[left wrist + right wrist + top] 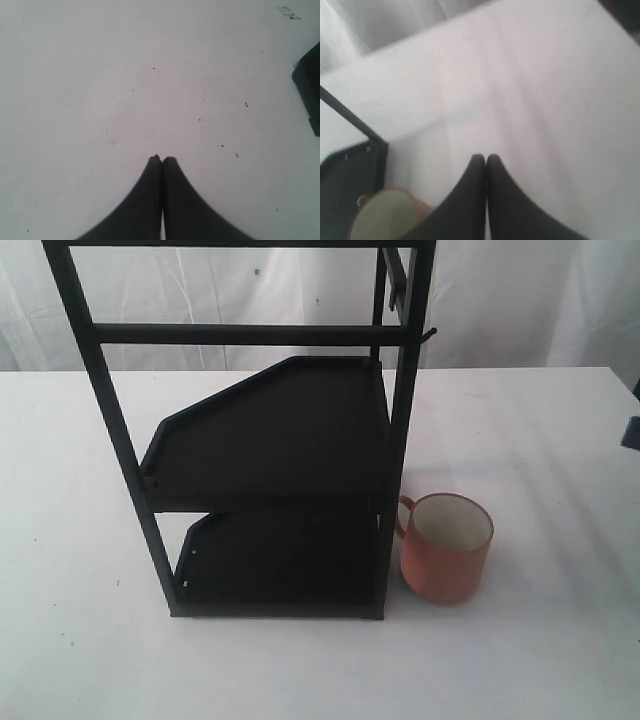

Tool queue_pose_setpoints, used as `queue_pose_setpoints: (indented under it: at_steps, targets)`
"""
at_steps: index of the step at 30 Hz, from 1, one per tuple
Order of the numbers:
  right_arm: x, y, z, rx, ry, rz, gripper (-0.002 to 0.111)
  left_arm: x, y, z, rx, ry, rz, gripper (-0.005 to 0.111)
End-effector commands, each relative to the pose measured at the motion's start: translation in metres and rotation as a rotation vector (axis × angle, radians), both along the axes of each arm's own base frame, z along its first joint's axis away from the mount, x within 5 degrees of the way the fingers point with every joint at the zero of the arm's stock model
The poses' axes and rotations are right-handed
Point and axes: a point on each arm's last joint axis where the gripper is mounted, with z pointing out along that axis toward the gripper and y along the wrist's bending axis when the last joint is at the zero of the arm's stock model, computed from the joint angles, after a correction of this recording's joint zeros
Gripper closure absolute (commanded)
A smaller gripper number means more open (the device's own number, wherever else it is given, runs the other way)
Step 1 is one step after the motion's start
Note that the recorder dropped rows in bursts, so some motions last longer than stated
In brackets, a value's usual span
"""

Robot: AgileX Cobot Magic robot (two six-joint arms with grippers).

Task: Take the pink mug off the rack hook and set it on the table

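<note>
The pink mug (447, 547) stands upright on the white table (540, 440), just right of the black rack (270, 440), its handle turned toward the rack's post. The rack hook (429, 336) sticks out bare from the upper right post. In the right wrist view my right gripper (485, 157) is shut with nothing in it, above bare table, and the mug's cream inside (382, 217) shows beside the fingers. My left gripper (162, 159) is shut and empty over speckled table (150, 75). Neither gripper's jaws show in the exterior view.
A dark piece (631, 432) pokes in at the exterior view's right edge. A black corner (308, 90) of something sits at the edge of the left wrist view. White curtain hangs behind the table. The rack's base (350, 170) is close to the mug.
</note>
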Motion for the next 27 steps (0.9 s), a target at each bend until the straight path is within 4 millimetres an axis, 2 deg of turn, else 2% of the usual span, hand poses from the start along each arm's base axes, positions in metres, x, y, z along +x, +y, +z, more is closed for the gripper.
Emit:
queue_pose_setpoints:
  at_steps: [1,5,9,13,16,19,22,24,27]
  targets:
    - [-0.041,-0.003,0.001,-0.072,-0.095,0.023,0.108,-0.001,-0.001,-0.002,-0.009,0.024,-0.004,0.107]
    - [-0.075,-0.005,0.006,-0.072,-0.094,0.010,0.108,-0.001,-0.001,-0.002,-0.009,0.024,-0.004,0.107]
    - [-0.104,-0.007,0.016,-0.069,-0.212,0.001,0.108,-0.001,-0.001,-0.002,-0.009,0.024,-0.004,0.107]
    - [-0.118,-0.007,0.021,-0.071,-0.289,-0.003,0.108,-0.001,-0.001,-0.002,-0.009,0.024,-0.004,0.107]
    - [-0.122,-0.008,0.019,-0.090,-0.324,-0.005,0.108,-0.001,-0.001,-0.002,-0.009,0.024,-0.004,0.107]
    - [-0.125,-0.006,0.014,-0.068,-0.549,-0.002,0.108,-0.001,-0.001,-0.002,-0.009,0.024,-0.004,0.107]
    - [-0.133,-0.003,0.008,-0.071,-0.894,0.019,0.108,-0.001,-0.001,-0.002,-0.009,0.024,-0.004,0.107]
    - [-0.136,-0.003,-0.003,-0.123,-0.988,0.019,0.108,-0.001,-0.001,-0.002,-0.009,0.024,-0.004,0.107]
    - [-0.129,-0.006,-0.032,-0.232,-0.971,-0.025,0.108,-0.001,-0.001,-0.002,-0.009,0.024,-0.004,0.107]
